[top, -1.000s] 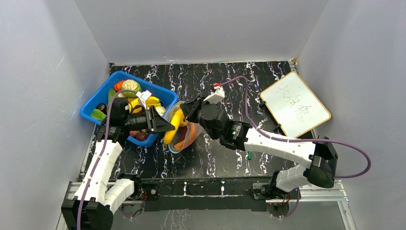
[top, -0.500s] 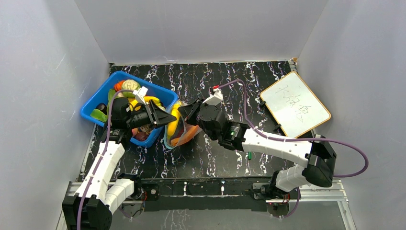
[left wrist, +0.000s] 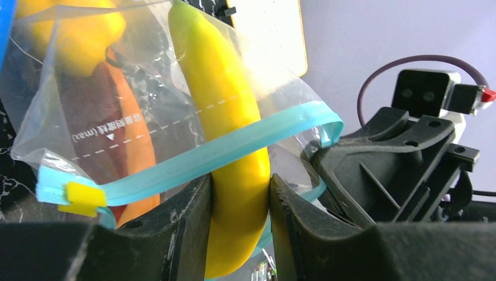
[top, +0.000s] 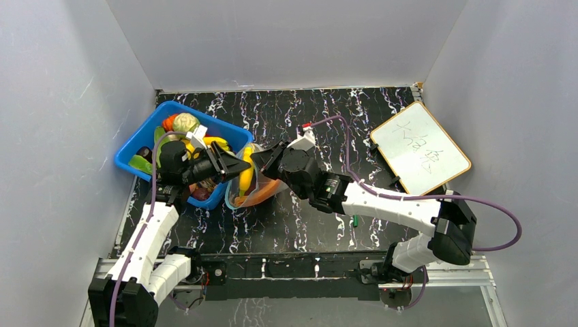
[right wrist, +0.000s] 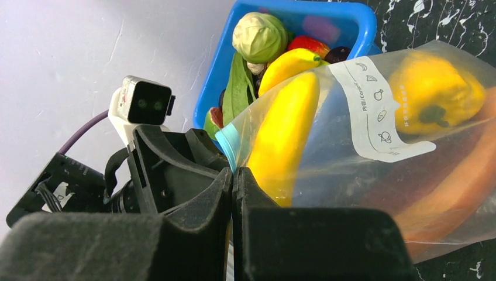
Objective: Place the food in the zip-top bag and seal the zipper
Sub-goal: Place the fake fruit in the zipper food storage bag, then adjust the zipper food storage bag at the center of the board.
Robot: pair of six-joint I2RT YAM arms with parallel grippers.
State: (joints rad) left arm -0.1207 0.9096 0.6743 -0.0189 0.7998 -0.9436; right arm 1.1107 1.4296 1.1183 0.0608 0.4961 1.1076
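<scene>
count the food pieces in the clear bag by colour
yellow: 2, the banana held by the left gripper and a pepper
orange: 1, a carrot-like piece
reddish-brown: 1, a piece beside the orange one
total: 4 showing clearly in the zip-top bag

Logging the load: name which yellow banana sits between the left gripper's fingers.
The banana poking through the zip-top bag mouth, across the teal zipper, pinched by the left gripper. The other banana lies in the blue bin.

A blue plastic bin (top: 143,136) sat at the black marbled counter's (top: 307,225) left, a whiteboard (top: 419,148) far right, a green pen (top: 354,221) between.
</scene>
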